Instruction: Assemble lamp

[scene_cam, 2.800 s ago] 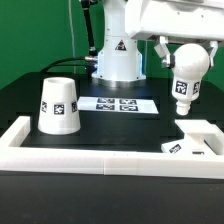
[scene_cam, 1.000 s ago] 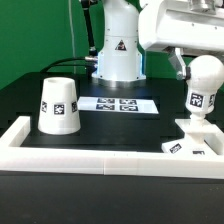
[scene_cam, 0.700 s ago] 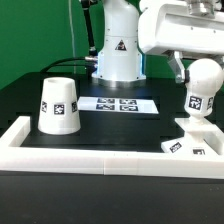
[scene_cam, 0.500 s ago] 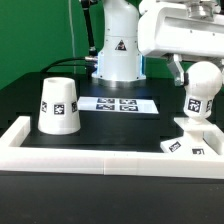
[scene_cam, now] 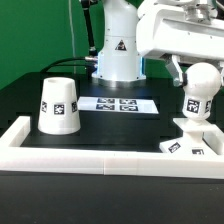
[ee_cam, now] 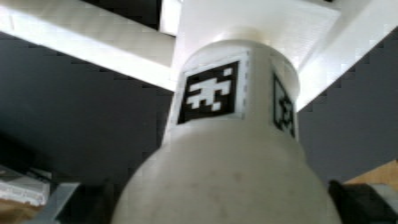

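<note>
Bulb (scene_cam: 201, 84) is showing as smooth white plastic with a soft sheen; its tag (ee_cam: 214, 85) is reading as flat matt print. Shade (scene_cam: 58, 106) and base (scene_cam: 200, 133) are looking like the same white plastic, matt to satin. Table (scene_cam: 120, 128) is appearing black and matt. Wall (scene_cam: 90, 158) is looking smooth, white, plastic. Marker board (scene_cam: 120, 103) is looking thin, matt, paper-like. Arm (scene_cam: 118, 50) shell is shining glossy white. Backdrop (scene_cam: 35, 35) is looking like green cloth.

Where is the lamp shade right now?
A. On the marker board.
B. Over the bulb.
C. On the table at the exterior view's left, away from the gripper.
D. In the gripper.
C: the lamp shade stands alone on the table, while the gripper holds the bulb at the exterior view's right.
</note>
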Tool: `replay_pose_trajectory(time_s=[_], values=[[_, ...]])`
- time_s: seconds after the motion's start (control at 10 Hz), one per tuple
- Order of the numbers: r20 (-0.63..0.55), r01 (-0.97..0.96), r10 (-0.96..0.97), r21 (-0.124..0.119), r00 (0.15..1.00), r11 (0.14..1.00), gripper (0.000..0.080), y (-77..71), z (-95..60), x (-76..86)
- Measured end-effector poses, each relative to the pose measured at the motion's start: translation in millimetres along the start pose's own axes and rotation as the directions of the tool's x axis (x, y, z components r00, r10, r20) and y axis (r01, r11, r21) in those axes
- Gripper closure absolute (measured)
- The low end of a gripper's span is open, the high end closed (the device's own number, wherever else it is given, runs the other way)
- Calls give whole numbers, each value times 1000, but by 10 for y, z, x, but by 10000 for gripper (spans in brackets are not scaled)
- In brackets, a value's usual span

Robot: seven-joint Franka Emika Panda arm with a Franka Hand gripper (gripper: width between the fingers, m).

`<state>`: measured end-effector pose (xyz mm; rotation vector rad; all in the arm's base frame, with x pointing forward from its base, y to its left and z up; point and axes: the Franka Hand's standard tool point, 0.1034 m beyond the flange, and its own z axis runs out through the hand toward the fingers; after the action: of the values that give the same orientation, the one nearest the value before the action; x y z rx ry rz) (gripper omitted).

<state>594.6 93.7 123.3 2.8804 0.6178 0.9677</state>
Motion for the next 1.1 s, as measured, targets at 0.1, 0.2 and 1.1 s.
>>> replay_pose_trajectory(time_s=[0.1, 0.2, 1.1], values=[[-4, 0, 0, -2, 1000, 1000, 220, 0, -1, -4], [-2, 0, 0, -1, 1000, 1000, 220, 2, 0, -1], [45, -7, 6, 18, 999, 1000, 101, 91, -194, 147]])
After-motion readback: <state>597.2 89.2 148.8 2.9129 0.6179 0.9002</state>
